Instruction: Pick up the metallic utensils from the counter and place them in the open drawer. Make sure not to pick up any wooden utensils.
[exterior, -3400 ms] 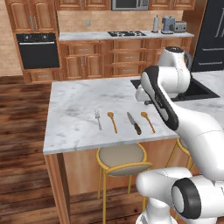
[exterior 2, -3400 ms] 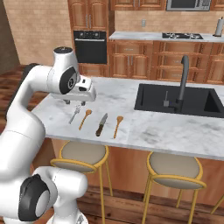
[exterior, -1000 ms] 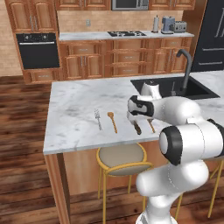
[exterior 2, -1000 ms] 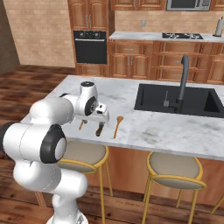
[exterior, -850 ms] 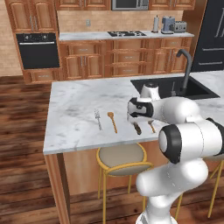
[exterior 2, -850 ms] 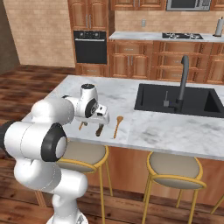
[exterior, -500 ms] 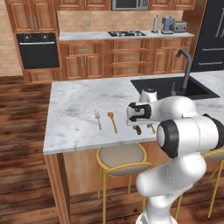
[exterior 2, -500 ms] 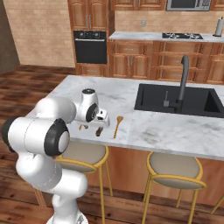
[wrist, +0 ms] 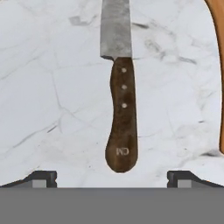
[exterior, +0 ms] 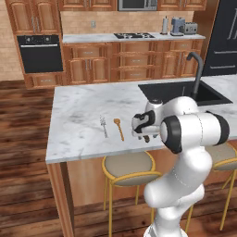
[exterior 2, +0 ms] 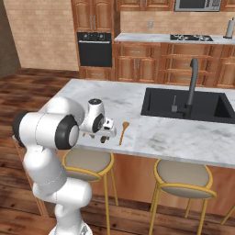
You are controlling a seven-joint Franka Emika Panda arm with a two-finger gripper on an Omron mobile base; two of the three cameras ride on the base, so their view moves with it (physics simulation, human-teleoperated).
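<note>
Between the wide-open, empty jaws, just below on the worktop (wrist: 52, 109), the knife (wrist: 120, 109) lies handle-first. Grasp step in hand; lowering and closing on the handle judged next.

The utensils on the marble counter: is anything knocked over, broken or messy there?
Nothing stands out. The knife lies flat and whole on the counter, between the open gripper tips. The fork and a wooden spoon lie neatly side by side.
</note>
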